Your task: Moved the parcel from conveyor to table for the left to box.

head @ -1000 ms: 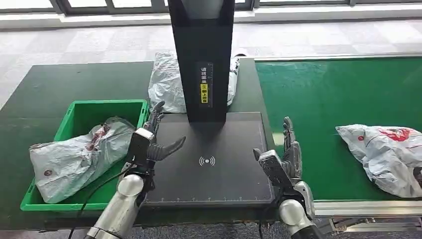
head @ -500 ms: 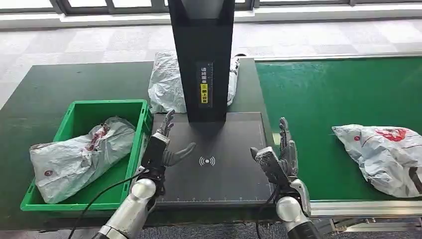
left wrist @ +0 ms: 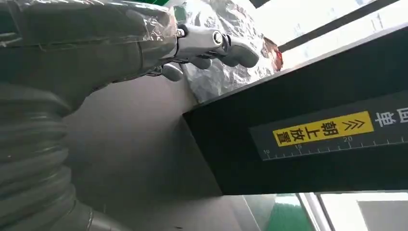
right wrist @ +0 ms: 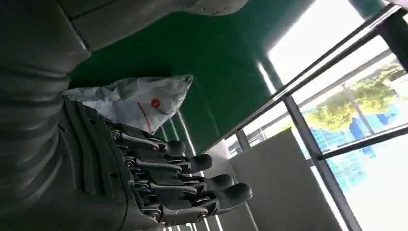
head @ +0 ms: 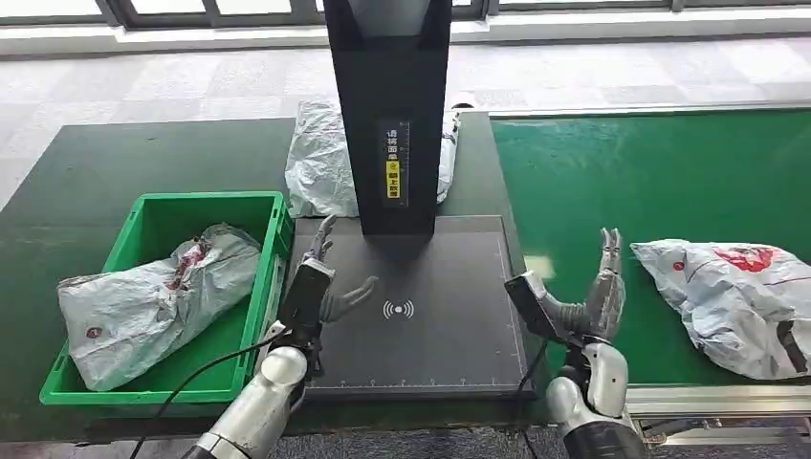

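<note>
On the green conveyor belt (head: pixel 612 182) lies a grey parcel (head: pixel 741 301). The right hand (head: pixel 583 301), fingers spread and empty, has shifted from the black scanner pad (head: pixel 421 287) toward it; the left hand (head: pixel 320 287) hovers open.

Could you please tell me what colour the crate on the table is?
The crate is bright green, seen best in the head view.

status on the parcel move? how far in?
Early. Done: one parcel already lies in the green bin. In hand: nothing; the right robot hand is open over the conveyor belt, next to the parcel on the belt but not touching it. The left robot hand waits open over the black scan pad. Left: grasp, carry to the pad, left boxes it.
</note>
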`<act>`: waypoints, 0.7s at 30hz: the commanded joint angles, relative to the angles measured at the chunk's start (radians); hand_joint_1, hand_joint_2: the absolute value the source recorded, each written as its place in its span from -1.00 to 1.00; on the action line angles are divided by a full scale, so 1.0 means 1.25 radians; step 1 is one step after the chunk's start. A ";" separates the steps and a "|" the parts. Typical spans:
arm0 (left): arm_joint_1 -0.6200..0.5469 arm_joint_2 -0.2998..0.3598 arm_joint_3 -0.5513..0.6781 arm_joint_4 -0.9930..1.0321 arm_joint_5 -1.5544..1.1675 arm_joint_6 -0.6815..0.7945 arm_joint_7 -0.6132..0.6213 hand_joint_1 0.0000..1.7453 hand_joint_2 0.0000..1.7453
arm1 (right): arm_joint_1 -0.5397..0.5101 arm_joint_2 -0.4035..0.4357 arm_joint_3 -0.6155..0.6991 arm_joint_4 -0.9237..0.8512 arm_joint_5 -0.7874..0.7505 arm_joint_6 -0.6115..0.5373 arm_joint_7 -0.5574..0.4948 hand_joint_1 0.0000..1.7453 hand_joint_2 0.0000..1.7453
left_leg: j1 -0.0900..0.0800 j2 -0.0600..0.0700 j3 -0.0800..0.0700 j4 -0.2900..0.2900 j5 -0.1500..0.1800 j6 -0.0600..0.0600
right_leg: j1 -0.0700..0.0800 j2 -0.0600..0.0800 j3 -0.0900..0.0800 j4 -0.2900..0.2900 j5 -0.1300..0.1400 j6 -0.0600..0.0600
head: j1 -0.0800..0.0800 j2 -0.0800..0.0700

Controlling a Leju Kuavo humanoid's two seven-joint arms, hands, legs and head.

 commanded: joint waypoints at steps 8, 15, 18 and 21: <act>-0.032 0.009 -0.014 0.061 -0.001 0.000 0.008 -1.00 1.00 | -0.027 -0.050 -0.259 0.138 0.303 0.141 0.223 -1.00 1.00 | 0.000 -0.003 0.002 -0.001 0.000 0.001 | 0.000 0.000 0.002 -0.001 0.000 0.000 | 0.000 0.000; -0.033 0.009 -0.014 0.062 -0.001 0.000 0.008 -1.00 1.00 | -0.028 -0.048 -0.259 0.139 0.304 0.141 0.223 -1.00 1.00 | 0.001 -0.001 0.002 -0.001 -0.001 0.001 | 0.000 0.002 0.002 -0.001 0.000 0.000 | 0.000 0.000; -0.038 0.007 -0.014 0.068 -0.001 -0.003 0.008 -1.00 1.00 | -0.038 -0.042 -0.279 0.153 0.304 0.172 0.238 -1.00 1.00 | 0.001 -0.001 0.002 -0.001 -0.001 0.001 | 0.000 0.002 0.002 -0.001 0.000 0.000 | 0.000 0.000; -0.058 0.003 -0.012 0.089 -0.001 -0.009 0.009 -1.00 1.00 | -0.056 -0.052 -0.322 0.184 0.321 0.221 0.258 -1.00 1.00 | 0.000 -0.001 0.001 0.000 -0.001 0.001 | 0.000 0.001 0.001 0.000 0.000 0.000 | 0.000 0.000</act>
